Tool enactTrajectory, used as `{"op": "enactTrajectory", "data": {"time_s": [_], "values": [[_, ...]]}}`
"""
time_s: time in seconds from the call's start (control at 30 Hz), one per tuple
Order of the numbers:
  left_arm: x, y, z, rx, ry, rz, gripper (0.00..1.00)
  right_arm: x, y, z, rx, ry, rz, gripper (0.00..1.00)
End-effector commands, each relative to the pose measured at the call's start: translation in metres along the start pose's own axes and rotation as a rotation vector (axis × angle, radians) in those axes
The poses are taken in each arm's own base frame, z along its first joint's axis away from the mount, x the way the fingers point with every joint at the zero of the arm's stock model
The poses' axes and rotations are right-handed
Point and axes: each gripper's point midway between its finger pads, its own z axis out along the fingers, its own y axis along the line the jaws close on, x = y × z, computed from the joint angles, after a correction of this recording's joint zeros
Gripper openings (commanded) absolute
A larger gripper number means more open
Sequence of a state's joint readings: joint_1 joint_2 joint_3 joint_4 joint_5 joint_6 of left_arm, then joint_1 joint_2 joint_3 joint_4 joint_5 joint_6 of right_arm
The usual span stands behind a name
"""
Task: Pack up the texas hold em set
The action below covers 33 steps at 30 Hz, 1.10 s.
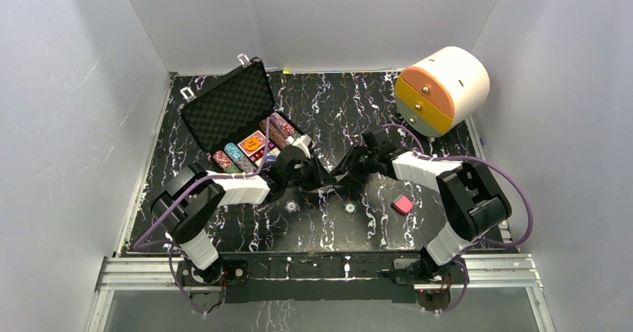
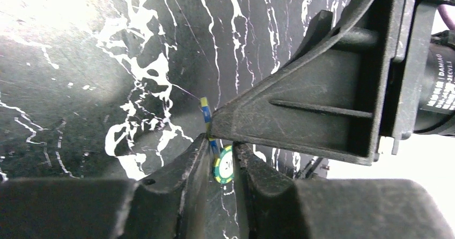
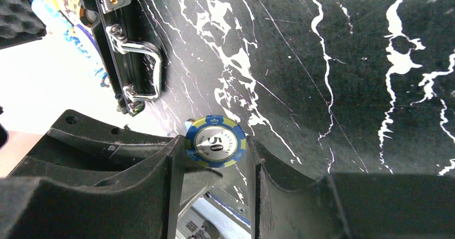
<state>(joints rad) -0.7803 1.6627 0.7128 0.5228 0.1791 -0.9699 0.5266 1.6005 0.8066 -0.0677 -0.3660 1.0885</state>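
My right gripper [image 3: 217,149] pinches the blue-and-yellow 50 chip [image 3: 215,140] by its rim, tip to tip with my left gripper [image 2: 222,142] close by the open case [image 1: 224,108]. It's a handover, I reckon, to turn it for the chip rows [image 1: 250,149]. My left fingers [image 2: 177,185] sit a slit apart, a green chip [image 2: 224,165] showing between; gripped or lying beyond, I can't tell.

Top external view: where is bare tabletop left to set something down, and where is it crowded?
Free: the far strip of table between the case and the cylinder. Crowded: mid-table, where the left tool and right tool meet at a blue chip, pink block nearby.
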Motion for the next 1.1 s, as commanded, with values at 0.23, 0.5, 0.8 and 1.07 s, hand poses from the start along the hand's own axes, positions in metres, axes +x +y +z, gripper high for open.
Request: {"op": "enactTrajectory", "data": {"time_s": [0.23,0.5,0.8,1.07], "values": [[-0.017,-0.005,0.000,-0.003,-0.068,0.056,0.00,-0.001,0.024,-0.009,-0.071,-0.003,-0.052,0.55],[-0.088,-0.003,-0.063,-0.222,-0.046,0.675,0.00,-0.053,0.083,-0.082,-0.130,-0.365,-0.320,0.82],[-0.188,0.055,-0.052,-0.368,0.016,0.696,0.00,-0.035,0.062,-0.088,-0.124,-0.338,-0.326,0.80],[-0.185,0.059,-0.038,-0.331,0.066,0.693,0.00,-0.034,0.062,-0.085,-0.120,-0.322,-0.324,0.79]]}}
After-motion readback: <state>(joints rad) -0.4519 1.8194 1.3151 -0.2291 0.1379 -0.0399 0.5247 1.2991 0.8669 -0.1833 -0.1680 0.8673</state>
